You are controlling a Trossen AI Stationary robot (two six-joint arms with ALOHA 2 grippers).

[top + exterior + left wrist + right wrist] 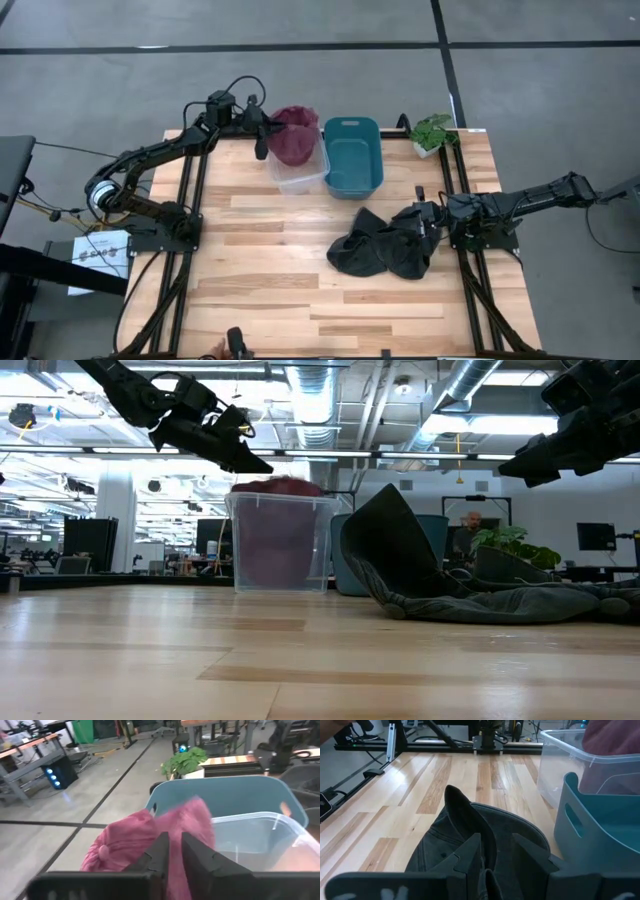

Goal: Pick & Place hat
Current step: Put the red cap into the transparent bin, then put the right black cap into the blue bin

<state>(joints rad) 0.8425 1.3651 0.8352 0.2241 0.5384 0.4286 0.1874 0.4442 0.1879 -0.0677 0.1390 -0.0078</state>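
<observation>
The pink hat [292, 135] lies draped over the rim of the clear bin [300, 175] at the far side of the table [260, 270], part of it hanging inside. The left pincer [172, 851] sits right at it, its fingers [159, 854] a narrow gap apart with pink cloth between them; whether they grip the cloth I cannot tell. In the low view this pincer hangs above and just beside the bin's top edge. Next to the clear bin, touching it, stands a teal bin [353, 155], and a small green plant [433, 132] sits at the far right corner. The right pincer [496, 851] is well above the dark hat [385, 245], which lies crumpled on the table in front of the teal bin; its fingers stand partly apart with nothing between them.
</observation>
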